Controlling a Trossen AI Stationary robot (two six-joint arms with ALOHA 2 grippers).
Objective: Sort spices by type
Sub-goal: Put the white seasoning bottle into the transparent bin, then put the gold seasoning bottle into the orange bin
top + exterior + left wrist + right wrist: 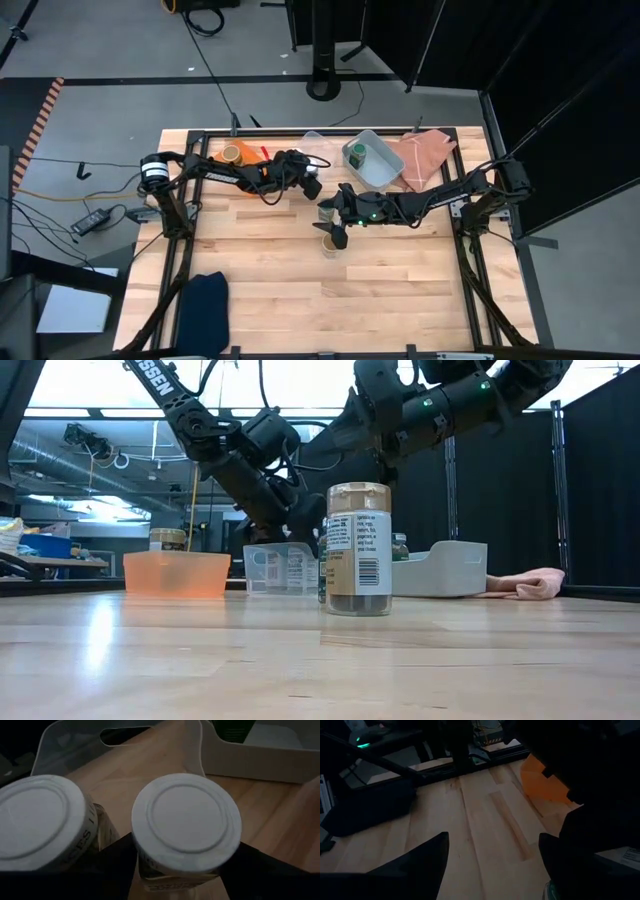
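Observation:
In the left wrist view two white-lidded spice jars stand side by side. One jar [186, 822] sits between my left gripper's [182, 870] fingers, the other [35, 820] is just beside it. My left gripper [312, 188] is near the table's centre. A tan-topped jar [328, 245] [359, 550] stands upright on the wood. My right gripper [338, 235] [494, 837] hovers open close by it. Another tan-topped jar [232, 153] sits in the orange tray [250, 160]. A green-lidded jar [357, 153] sits in the grey-blue tray [385, 165]. My left gripper opens around the middle white-lidded jar's body just below the lid [145, 867], one finger on each side. The fingers come slanting down from above. The jar is upright. The lid hides its base, so I cannot tell whether it rests on the tray's bottom.
A clear tray [115, 745] [282, 568] lies around the white-lidded jars, toward the far edge. A pink cloth [425, 155] lies beside the grey-blue tray. A dark blue cloth [205, 310] lies at the near left corner. Bare wood spreads across the near half.

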